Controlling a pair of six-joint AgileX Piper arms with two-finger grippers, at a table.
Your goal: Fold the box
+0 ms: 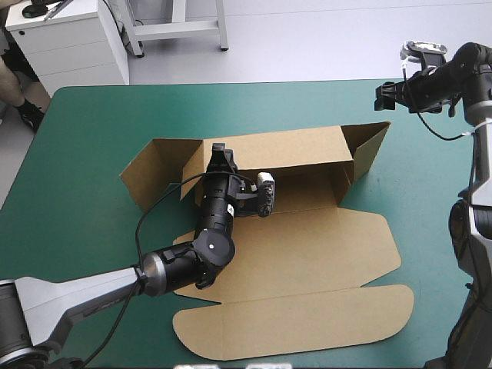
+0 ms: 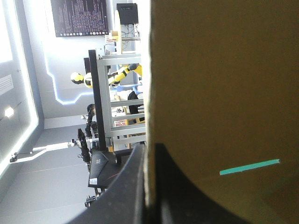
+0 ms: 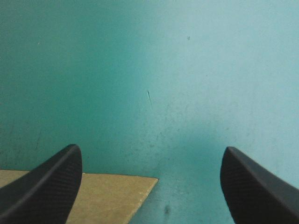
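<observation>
The brown box (image 1: pixel 307 254) lies in the middle of the table, its lid panel (image 1: pixel 307 323) flat toward the front edge. Its back wall (image 1: pixel 284 150) stands raised, with side flaps (image 1: pixel 367 146) angled up at both ends. My left gripper (image 1: pixel 221 156) is at the top edge of that wall near its left end. In the left wrist view the gripper (image 2: pixel 148 186) pinches the board (image 2: pixel 224 93), one black finger on each face. My right gripper (image 1: pixel 384 96) hovers off the far right corner, apart from the box. Its wrist view shows it open (image 3: pixel 149 186), with a board corner (image 3: pixel 117 196) by one finger.
The teal-green cover (image 1: pixel 77 192) shows bare to the left of the box and along the far edge. A white cabinet (image 1: pixel 69 38) stands beyond the table's far left corner.
</observation>
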